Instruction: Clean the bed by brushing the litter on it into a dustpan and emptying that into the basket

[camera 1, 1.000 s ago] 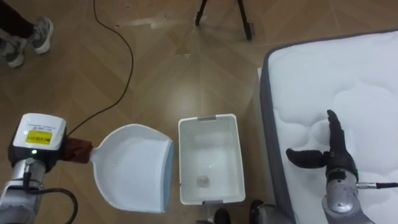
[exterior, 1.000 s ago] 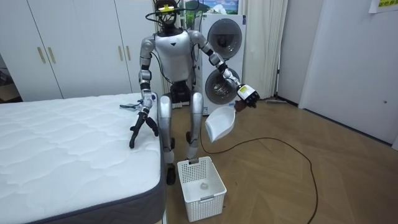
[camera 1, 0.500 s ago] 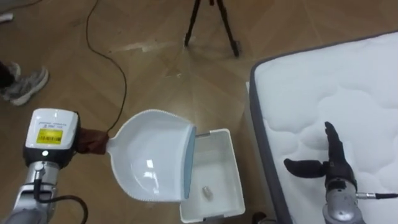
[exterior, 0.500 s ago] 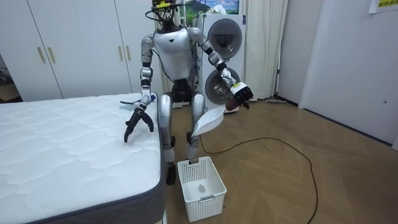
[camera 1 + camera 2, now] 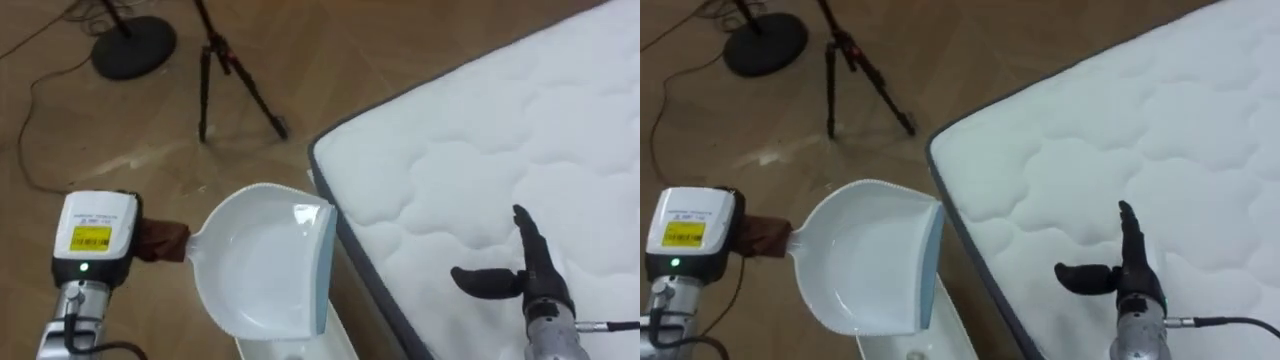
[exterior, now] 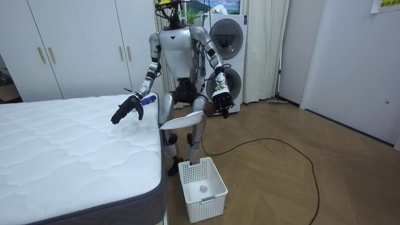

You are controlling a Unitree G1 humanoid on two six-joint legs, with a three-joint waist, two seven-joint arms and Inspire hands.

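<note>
**Dustpan swings back to the bed**

Since the earlier frame the left hand (image 6: 219, 100) has brought the dustpan (image 5: 265, 260) off its tilt over the basket (image 6: 201, 199) and levelled it beside the mattress corner. The right hand (image 5: 530, 275) has lifted and reached out over the bed (image 5: 470, 140) (the eye views swung round with the turn). The pan looks placed flat at the edge as a catcher, with the free hand poised to sweep. That hand's fingers are straight, its thumb spread, and it holds nothing. In the eye views a white box (image 5: 95, 235) covers the left grip. The room view shows that hand closed round the pan's brown handle, and the basket on the floor holding one small scrap (image 6: 202, 186).
</note>
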